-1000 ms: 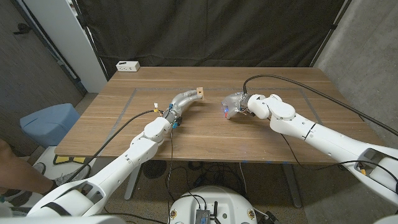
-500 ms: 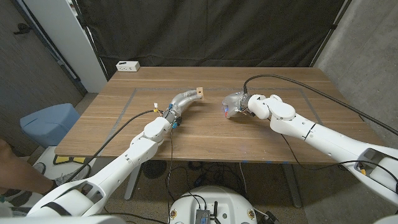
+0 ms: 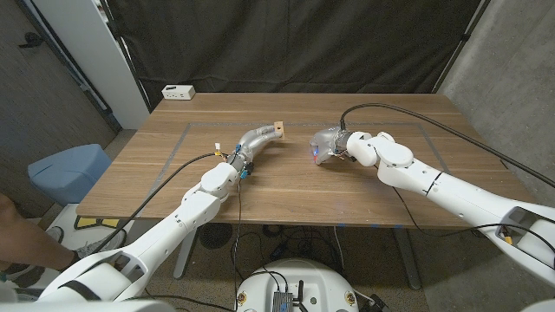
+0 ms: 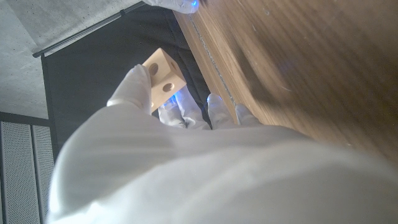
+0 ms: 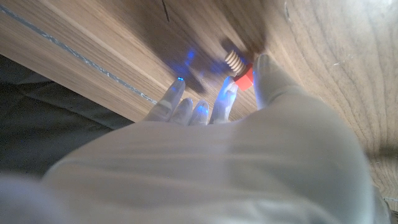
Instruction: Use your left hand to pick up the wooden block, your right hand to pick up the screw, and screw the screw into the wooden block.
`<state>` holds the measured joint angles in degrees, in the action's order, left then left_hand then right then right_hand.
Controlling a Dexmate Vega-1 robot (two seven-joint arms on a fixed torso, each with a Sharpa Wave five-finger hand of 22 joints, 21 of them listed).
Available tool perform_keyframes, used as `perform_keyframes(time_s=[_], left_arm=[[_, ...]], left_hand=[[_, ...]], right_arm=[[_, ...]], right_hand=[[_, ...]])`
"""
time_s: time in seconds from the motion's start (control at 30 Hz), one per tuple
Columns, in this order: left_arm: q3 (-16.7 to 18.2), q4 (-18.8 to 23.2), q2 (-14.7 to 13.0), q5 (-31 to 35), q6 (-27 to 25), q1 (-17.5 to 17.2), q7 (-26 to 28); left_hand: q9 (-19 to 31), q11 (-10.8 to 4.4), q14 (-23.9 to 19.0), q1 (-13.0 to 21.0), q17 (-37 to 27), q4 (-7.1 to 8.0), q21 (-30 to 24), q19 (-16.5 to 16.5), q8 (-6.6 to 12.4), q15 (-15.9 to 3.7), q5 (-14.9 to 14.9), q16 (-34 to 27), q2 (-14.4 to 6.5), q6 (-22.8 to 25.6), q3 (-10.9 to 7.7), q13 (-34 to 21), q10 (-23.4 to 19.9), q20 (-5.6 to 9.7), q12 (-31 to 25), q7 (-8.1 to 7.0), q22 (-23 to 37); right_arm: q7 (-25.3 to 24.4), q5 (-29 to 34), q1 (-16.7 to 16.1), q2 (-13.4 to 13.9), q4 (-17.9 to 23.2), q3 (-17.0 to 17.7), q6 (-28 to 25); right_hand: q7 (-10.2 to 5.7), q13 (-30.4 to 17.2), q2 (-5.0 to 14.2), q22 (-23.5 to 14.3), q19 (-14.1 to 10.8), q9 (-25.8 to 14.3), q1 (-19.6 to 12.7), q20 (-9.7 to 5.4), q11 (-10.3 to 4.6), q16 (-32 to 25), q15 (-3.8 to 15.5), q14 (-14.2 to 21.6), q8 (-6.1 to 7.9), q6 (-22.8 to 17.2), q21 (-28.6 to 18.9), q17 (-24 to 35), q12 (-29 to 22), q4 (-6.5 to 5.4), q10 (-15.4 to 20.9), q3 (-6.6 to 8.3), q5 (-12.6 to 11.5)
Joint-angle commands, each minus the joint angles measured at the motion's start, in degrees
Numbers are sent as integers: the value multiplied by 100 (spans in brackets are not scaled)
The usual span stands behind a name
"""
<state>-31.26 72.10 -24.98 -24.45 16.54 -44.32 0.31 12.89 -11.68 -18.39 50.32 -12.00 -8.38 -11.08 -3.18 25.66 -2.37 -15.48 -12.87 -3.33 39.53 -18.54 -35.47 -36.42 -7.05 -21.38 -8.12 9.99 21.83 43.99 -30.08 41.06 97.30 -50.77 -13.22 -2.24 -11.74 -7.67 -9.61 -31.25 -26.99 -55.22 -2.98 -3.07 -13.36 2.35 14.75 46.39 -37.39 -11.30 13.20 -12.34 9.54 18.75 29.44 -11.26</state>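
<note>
My left hand (image 3: pixel 257 138) holds a small wooden block (image 3: pixel 278 129) at its fingertips, just above the table's middle. In the left wrist view the block (image 4: pixel 163 78) shows two round holes and sits pinched against the hand (image 4: pixel 155 162). My right hand (image 3: pixel 327 144) hovers low over the table to the right of the block, with a red-headed screw (image 3: pixel 313 154) at its fingertips. The right wrist view shows the screw (image 5: pixel 239 67), red head and ribbed shank, between the closing fingers close to the wood.
A white power strip (image 3: pixel 178 91) lies at the table's far left corner. A blue stool (image 3: pixel 68 172) stands left of the table (image 3: pixel 381 186). A dark curtain hangs behind the far edge.
</note>
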Motion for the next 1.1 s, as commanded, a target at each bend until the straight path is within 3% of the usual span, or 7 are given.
perform_keyframes(time_s=[0.03,1.1], left_arm=[[-26,-80,43,-4,68,39,-65],[-144,-252,171,10,263,117,-311]], left_hand=[[10,-12,-39,4,-10,10,-13,53,38,-361,-34,27,-45,76,-41,-11,-58,-6,17,-17,17],[8,-22,-44,-6,-9,-6,-15,50,42,-361,-35,27,-43,104,-60,-35,-91,-6,33,-7,17]], right_arm=[[-70,17,-91,93,228,109,-65],[-442,-365,-604,246,1050,701,-653]], right_hand=[[-11,-16,18,-8,-66,-28,-59,-461,-30,-32,548,85,44,-52,-48,27,-46,-3,50,67,-57],[-18,-16,47,-8,-138,-65,-57,-470,-46,-30,570,160,175,-113,-25,58,-27,-25,154,99,-67]])
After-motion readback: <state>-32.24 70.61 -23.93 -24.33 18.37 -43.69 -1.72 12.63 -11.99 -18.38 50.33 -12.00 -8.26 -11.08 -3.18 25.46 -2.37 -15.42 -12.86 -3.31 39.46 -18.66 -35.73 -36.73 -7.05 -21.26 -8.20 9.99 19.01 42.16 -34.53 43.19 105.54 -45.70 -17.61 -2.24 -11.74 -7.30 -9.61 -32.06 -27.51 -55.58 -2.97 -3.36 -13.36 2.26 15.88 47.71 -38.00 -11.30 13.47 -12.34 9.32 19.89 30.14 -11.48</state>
